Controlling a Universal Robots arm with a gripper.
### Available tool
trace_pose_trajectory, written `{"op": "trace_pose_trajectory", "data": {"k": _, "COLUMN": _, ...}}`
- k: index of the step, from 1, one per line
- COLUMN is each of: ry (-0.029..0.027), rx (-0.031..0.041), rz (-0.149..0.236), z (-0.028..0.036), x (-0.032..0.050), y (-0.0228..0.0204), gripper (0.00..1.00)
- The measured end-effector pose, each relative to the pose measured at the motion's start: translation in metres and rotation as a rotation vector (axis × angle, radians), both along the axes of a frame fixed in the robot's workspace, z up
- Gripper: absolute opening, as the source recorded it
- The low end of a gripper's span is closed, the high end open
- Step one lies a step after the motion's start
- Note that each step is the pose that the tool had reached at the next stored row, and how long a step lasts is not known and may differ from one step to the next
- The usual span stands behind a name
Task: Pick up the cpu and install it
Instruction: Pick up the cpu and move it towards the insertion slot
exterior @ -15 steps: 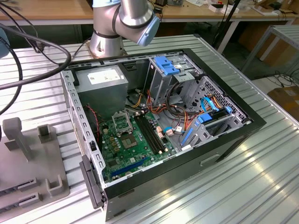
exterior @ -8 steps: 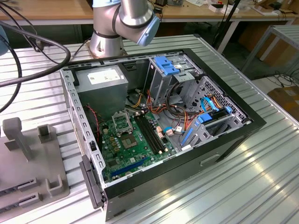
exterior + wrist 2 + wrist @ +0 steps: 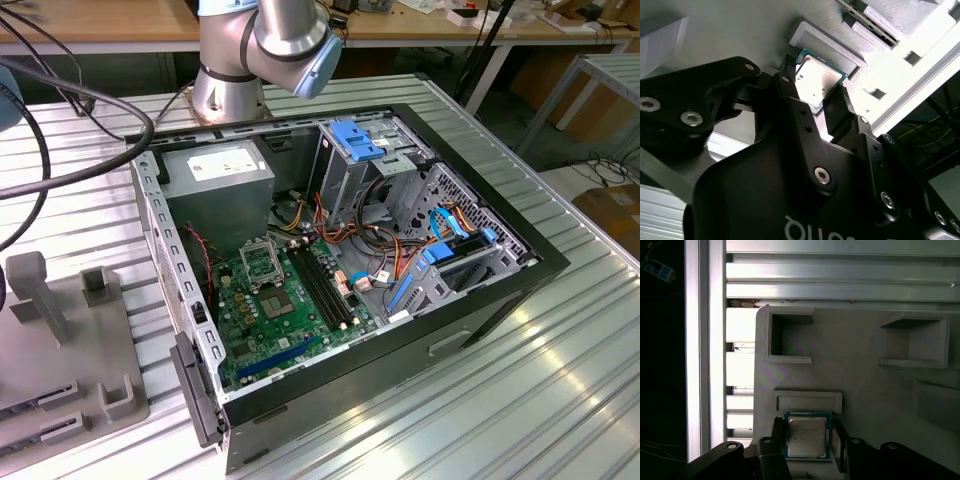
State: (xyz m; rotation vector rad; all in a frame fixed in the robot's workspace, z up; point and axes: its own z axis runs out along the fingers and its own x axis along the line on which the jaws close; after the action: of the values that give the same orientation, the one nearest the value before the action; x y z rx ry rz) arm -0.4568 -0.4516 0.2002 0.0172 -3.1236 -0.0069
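The claw (image 3: pixel 809 439) is closed narrow on the chip (image 3: pixel 807 437), with 2 black fingers (image 3: pixel 776 436) against opposite edges of it, as both wrist views show. The chip (image 3: pixel 816 79) sits silver face out between the fingers (image 3: pixel 839 102), just beside a raised ledge (image 3: pixel 807 401) on a pale grey holder tray (image 3: pixel 865 385). The tray lies on a table of metal slats (image 3: pixel 840 287).

In the exterior view, the tray (image 3: pixel 40 350) stands at the exterior view's left, close beside the open computer case (image 3: pixel 500 300). The green board (image 3: pixel 245 335) lies on the case floor with its socket (image 3: pixel 262 262) near the board's far end. The arm's base (image 3: pixel 228 85) rises behind the case.
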Motion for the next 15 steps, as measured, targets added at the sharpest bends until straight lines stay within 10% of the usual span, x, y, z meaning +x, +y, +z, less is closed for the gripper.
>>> {"op": "trace_pose_trajectory", "data": {"k": 15, "ry": -0.0002, "rx": 0.0001, "rz": 0.000, "z": -0.0044, "x": 0.0001, "y": 0.0000, "gripper": 0.47}}
